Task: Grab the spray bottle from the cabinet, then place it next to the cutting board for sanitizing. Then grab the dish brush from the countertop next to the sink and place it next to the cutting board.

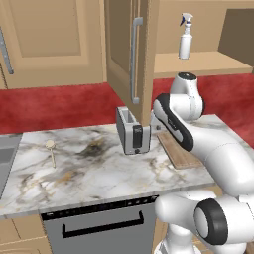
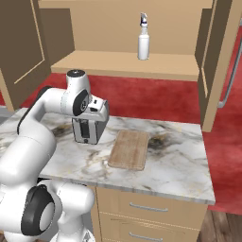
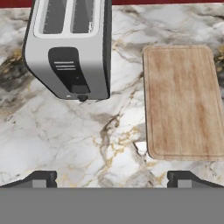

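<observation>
A white robot arm bends low over the marble table [image 2: 179, 160] at the centre of both base frames, its tool [image 3: 111, 179] spread wide and holding nothing, the two fingertips at the bottom corners of the hand frame pointing down at bare stone. Above, at the top of the frames, the wall cabinet [image 2: 127, 66] stands with its door [image 1: 124, 54] swung out; its wooden shelf carries one thing, the spray bottle [image 2: 143, 42], upright and untouched. By the look of things neither half of the job has begun: the bottle has yet to come down, and the dish brush [image 1: 51, 149] lies at the left of the left base frame, on the table near the sink [image 1: 6, 158] edge and well apart from the board. The toaster [image 3: 70, 48] sits upper left in the hand frame, its slots empty. The cutting board [image 3: 183, 103] lies flat to its right, nothing beside it.
</observation>
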Motion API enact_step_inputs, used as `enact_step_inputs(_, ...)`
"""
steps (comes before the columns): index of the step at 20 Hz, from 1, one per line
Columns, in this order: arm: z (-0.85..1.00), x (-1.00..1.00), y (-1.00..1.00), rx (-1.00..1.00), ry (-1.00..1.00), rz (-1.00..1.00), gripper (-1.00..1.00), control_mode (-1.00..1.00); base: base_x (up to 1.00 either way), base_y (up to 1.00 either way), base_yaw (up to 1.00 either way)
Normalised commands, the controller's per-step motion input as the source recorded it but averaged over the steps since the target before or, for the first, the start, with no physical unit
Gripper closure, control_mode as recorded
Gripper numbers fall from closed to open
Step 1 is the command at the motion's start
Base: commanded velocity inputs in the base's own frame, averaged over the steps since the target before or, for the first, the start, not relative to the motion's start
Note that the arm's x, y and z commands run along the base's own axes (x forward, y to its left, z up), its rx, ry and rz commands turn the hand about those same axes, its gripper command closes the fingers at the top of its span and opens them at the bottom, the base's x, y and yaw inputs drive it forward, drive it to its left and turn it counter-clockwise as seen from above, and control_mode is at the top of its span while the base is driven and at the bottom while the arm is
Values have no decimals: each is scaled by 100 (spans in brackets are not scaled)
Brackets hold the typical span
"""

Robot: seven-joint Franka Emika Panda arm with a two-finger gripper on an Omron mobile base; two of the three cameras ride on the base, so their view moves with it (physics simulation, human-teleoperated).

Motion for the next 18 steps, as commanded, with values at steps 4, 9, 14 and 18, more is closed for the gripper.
enact_step_inputs(4,0,0,0,0,0,0,-100,-100,0,0,0)
enact_step_inputs(9,0,0,0,0,0,0,-100,-100,0,0,0)
enact_step_inputs(14,0,-26,0,0,0,0,-100,-100,0,0,0)
enact_step_inputs(18,0,-60,0,-1,-1,-1,-100,-100,0,0,0)
